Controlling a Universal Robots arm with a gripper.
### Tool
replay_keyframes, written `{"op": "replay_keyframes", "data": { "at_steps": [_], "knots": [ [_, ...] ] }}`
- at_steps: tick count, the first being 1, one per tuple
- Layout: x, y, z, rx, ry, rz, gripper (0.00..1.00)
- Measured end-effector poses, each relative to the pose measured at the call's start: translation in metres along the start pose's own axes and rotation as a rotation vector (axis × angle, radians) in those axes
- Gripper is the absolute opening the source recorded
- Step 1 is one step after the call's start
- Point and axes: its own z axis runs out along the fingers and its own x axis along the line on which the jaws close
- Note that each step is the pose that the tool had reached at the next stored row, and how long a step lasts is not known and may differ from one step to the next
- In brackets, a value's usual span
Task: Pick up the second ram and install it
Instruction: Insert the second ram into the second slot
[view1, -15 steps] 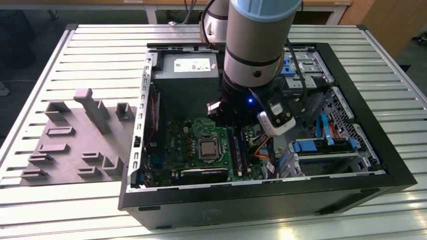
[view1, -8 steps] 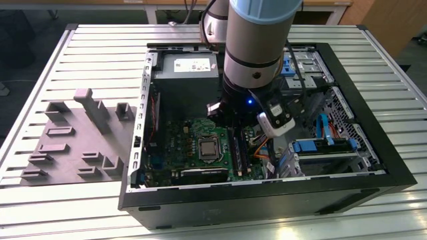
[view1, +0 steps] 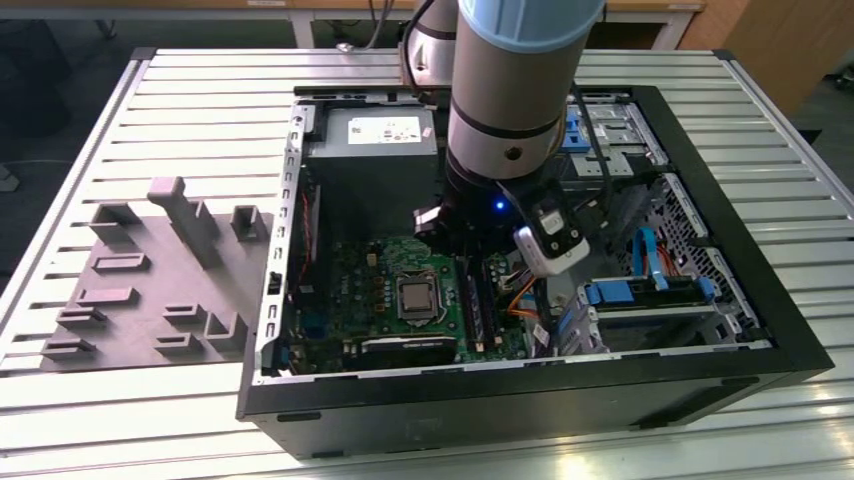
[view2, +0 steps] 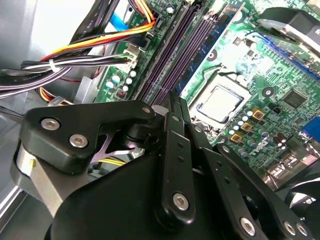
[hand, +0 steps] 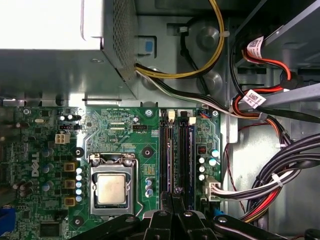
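Second ram (hand: 185, 155), as far as I can judge, is the dark strip standing edge-on among the memory slots (hand: 169, 150), running straight out both ways from the gripper (hand: 175, 192) tips; its long axis lies along the slots and in line with the narrow slit between the jaws; the strip runs on both ways from the tips, so the gripper is near the middle and not at an end. In both wrist views the jaws are drawn almost together, leaving only a thin gap; whether they pinch the strip's edge or merely rest over it cannot be told.

Just beside the gripper, on one flank, sits the processor in its socket (hand: 111, 189) on the green motherboard (hand: 115, 130); on the other flank, bundles of black, red and yellow cables (hand: 280, 175) lie near but apart from the slots; beyond the far end of the slots is the metal power supply box (hand: 50, 55).

In the exterior view the arm (view1: 514, 90) reaches down into the open computer case (view1: 534, 400); well away from the gripper, outside the case toward the exterior view's left, a grey fixture plate (view1: 147, 290) with uprights lies on the slatted surface (view1: 200, 90).
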Motion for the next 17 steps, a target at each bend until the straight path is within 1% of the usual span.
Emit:
{"op": "replay_keyframes", "data": {
  "at_steps": [7,17],
  "knots": [
    [0.0000,0.0000,0.0008,-0.0005,0.0006,-0.017,0.12],
    [0.0000,0.0013,0.0020,-0.0005,0.0006,-0.018,0.12]
  ]
}}
